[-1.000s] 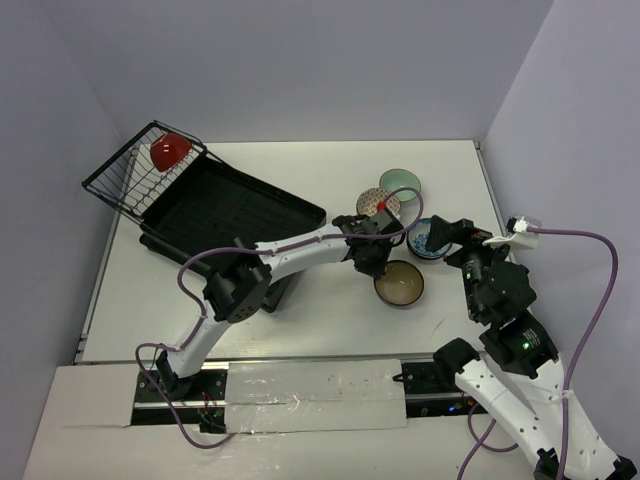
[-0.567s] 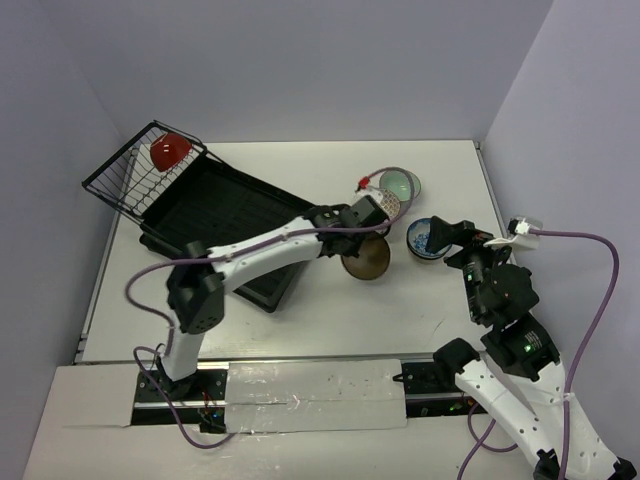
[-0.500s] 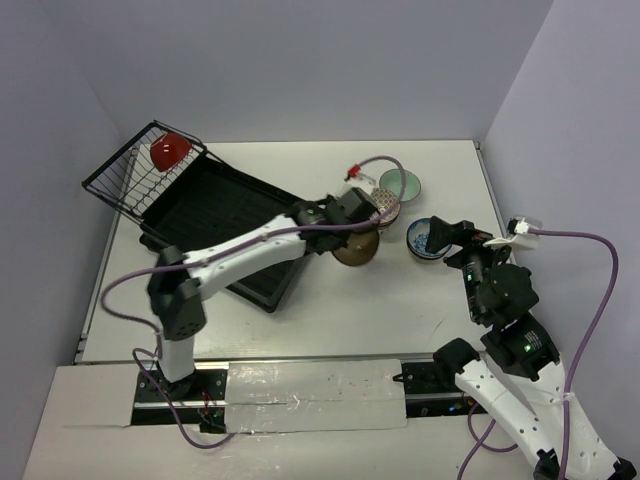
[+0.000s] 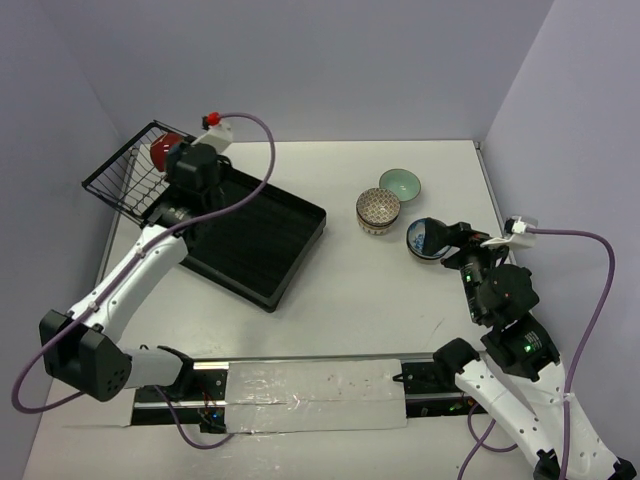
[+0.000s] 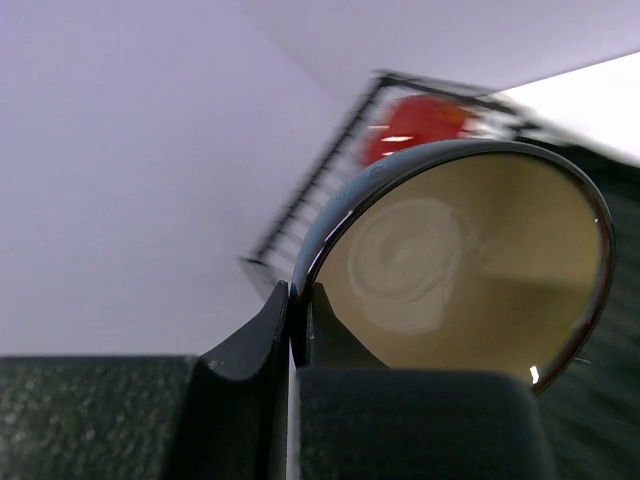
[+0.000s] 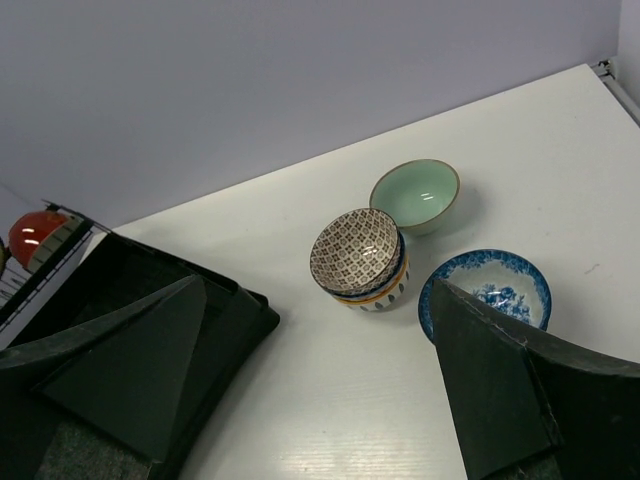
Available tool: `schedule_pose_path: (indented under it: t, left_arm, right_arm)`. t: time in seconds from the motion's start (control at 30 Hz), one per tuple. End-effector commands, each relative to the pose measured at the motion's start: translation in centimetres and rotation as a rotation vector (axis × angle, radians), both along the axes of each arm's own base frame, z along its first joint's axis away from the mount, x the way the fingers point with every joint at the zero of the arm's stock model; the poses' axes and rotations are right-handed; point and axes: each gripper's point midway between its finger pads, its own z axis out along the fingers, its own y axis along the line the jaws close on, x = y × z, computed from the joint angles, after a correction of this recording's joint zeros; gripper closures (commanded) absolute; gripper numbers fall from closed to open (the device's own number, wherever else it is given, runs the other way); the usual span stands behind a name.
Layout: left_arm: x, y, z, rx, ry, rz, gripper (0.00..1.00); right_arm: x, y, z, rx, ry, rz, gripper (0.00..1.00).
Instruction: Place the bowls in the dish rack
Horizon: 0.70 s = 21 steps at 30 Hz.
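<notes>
Brown bowl (image 5: 470, 270), gripped by left jaws, moved over dish rack (image 4: 250, 235); right jaws open.

No readable text, label, brand, number or sign in any view. The markings on the lattice-patterned bowl (image 6: 357, 250) and the blue-and-white bowl (image 6: 495, 285) are ornament only, not characters.
</notes>
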Motion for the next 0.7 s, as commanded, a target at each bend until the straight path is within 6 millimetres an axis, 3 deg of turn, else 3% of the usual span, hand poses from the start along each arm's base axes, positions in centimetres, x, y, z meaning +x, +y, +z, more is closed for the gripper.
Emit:
schedule_pose_path:
  t: [0.0,0.1,0.27,0.4,0.47,0.67]
  left_arm:
    - [0.3,4.6,9.3,0.074,-0.271,0.023,1.00]
    - [2.3,7.6,9.1,0.160,-0.255,0.072,1.00]
    - [3.8,12.2,8.7,0.311,-0.223,0.196,1.00]
    - [4.7,13.7,6.1,0.351,-0.144,0.225,1.00]
    - [4.6,14.9,5.8,0.366,-0.144,0.247,1.00]
    - [4.7,17.5,2.2,0.339,-0.065,0.252,1.00]
  right_arm:
    - [-0.1,0.8,0.7,0.023,-0.030,0.036,0.00]
    - [-0.1,1.0,0.6,0.023,-0.032,0.047,0.00]
    - [-0.3,0.7,0.5,0.022,-0.037,0.033,0.00]
    - [-0.5,0.4,0.6,0.019,-0.037,0.021,0.00]
    - [-0.5,0.4,0.5,0.019,-0.037,0.018,0.00]
    - [-0.3,0.9,0.4,0.012,-0.035,0.038,0.00]
